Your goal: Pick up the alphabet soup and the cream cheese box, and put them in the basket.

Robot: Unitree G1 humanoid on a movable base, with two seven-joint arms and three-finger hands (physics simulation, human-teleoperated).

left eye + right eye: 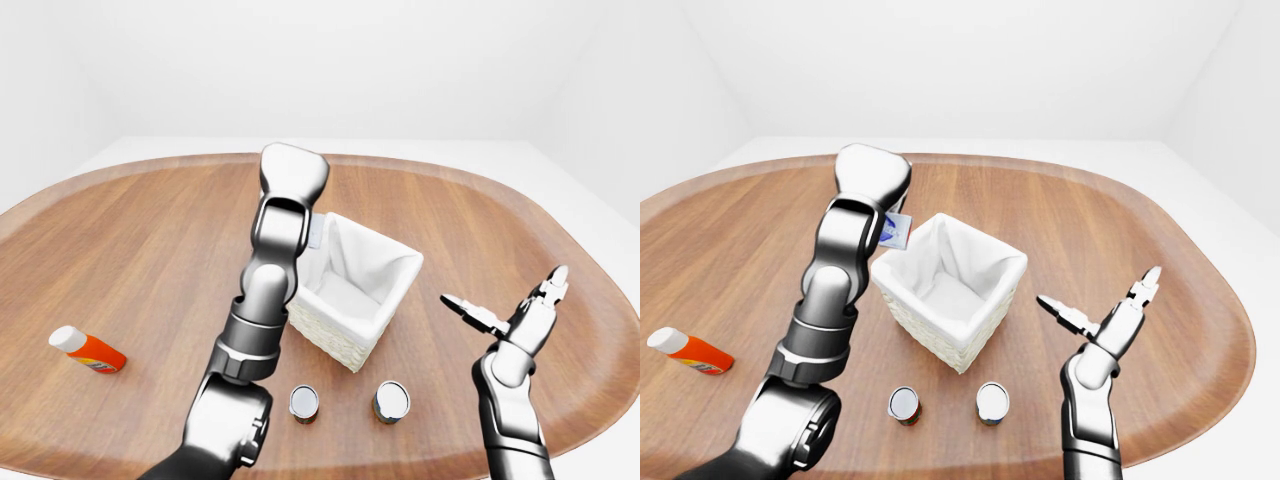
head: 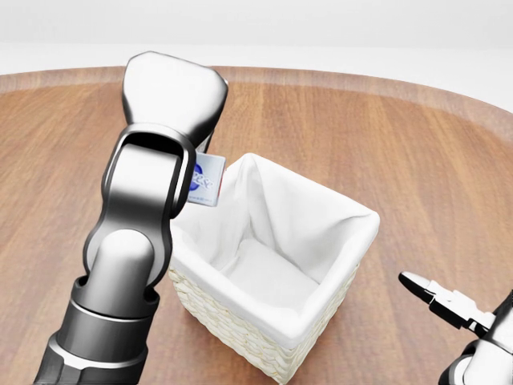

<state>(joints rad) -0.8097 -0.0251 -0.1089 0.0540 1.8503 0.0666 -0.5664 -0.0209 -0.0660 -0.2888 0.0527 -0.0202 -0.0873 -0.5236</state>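
My left hand (image 2: 173,95) is raised over the left rim of the white-lined wicker basket (image 2: 357,215). It holds the cream cheese box (image 2: 205,181), a small white and blue box whose corner sticks out from behind the hand, just above the rim. The fingers are hidden by the hand's back. Two small cans stand on the table below the basket in the left-eye view, one (image 1: 304,403) on the left and one (image 1: 391,401) on the right; I cannot tell which is the alphabet soup. My right hand (image 1: 505,290) is open and empty to the right of the basket.
An orange bottle with a white cap (image 1: 88,351) lies on the wooden table (image 1: 150,240) at the far left. My left forearm (image 1: 262,310) rises between the camera and the basket's left side. The table's rounded edge runs close on the right.
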